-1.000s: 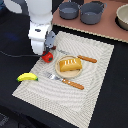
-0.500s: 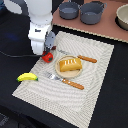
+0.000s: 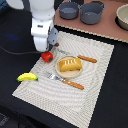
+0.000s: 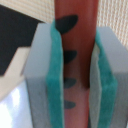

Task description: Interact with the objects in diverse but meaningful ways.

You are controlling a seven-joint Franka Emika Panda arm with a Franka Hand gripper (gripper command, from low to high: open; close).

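A white robot arm reaches down over a striped placemat (image 3: 95,75); its gripper (image 3: 49,50) sits just above a red tomato (image 3: 47,57); the wrist view shows its teal pads (image 4: 54,75) clamped on a red, dark-spotted object (image 4: 76,55); a ridged bread loaf (image 3: 70,64) lies on a small plate (image 3: 64,73); a banana (image 3: 27,77) rests at the mat's edge; grey pots (image 3: 80,10) stand behind.

The arm (image 3: 44,22) is glossy white, built of rounded, bulbous segments, with a darker grey band at the wrist joint. A thin dark cable trails from it. In the wrist view, the fingers (image 4: 42,80) are blocky pale grey, each lined inside with a teal rubbery pad (image 4: 55,75).
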